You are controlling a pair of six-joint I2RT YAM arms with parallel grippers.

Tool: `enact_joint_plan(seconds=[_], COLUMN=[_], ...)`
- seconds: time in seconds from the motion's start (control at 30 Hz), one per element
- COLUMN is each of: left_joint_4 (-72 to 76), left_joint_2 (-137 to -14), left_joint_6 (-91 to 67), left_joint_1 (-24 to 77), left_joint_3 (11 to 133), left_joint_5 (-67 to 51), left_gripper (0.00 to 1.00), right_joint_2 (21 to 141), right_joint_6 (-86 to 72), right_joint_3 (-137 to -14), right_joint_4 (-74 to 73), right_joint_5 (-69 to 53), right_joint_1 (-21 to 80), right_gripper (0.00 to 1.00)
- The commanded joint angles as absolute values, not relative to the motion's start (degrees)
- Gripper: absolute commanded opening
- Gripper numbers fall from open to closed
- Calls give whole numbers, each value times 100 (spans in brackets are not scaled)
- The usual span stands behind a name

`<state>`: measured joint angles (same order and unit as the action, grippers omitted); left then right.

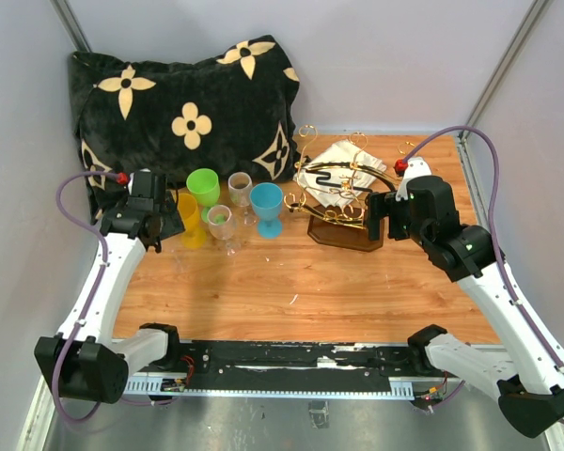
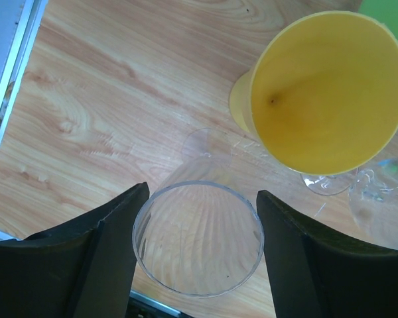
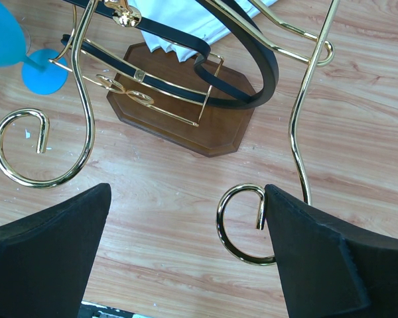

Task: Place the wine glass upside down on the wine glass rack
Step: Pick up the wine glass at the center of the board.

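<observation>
A clear wine glass (image 2: pixel 198 238) stands upright on the wooden table, seen from above in the left wrist view with its round foot (image 2: pixel 207 144) below the rim. My left gripper (image 2: pixel 198 228) has its two black fingers on opposite sides of the rim, closing on the glass. The wine glass rack (image 1: pixel 343 202) is gold wire with a black oval ring and a dark wooden base (image 3: pixel 186 112). It stands at the back right. My right gripper (image 3: pixel 186 192) hangs open just to the right of it, with one curled gold hook (image 3: pixel 242 225) against its right finger and nothing held.
A yellow cup (image 2: pixel 328 93) stands close to the right of the glass between my left gripper's fingers. Green (image 1: pixel 203 185) and blue (image 1: pixel 266 205) cups and two more clear glasses (image 1: pixel 221 224) stand in the back middle. A black patterned pillow (image 1: pixel 183 108) lies behind them, and a white cloth (image 1: pixel 334 164) behind the rack.
</observation>
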<state>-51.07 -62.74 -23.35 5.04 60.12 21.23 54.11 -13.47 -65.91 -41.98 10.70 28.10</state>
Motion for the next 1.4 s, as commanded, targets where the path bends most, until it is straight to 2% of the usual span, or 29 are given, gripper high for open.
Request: enact_joint_plan(seconds=[0.0,0.43,0.8,1.37], left_joint_4=[-4964,-5287,-5525,-5786], left_joint_2=[-6294,-6054,-5650,-5836], left_joint_6=[-2294,-2228,-1771,-1854], left_joint_1=[457,457,596,3460], left_joint_3=[6045,6314,6513,6691], left_joint_5=[2285,2092,537,613], left_gripper=[69,60,56,45], right_joint_2=[5377,5310,5156,5179], right_joint_6=[-1332,-1329,-1191,-1326], right_joint_3=[-6502,-6487,-6462,-6701], right_joint_4=[-4573,-4584,-4615,-5337], right_joint_5=[1178,1266,1307,1018], right_joint_1=[2856,2856,2854,3066], right_gripper=[98,98,98,99])
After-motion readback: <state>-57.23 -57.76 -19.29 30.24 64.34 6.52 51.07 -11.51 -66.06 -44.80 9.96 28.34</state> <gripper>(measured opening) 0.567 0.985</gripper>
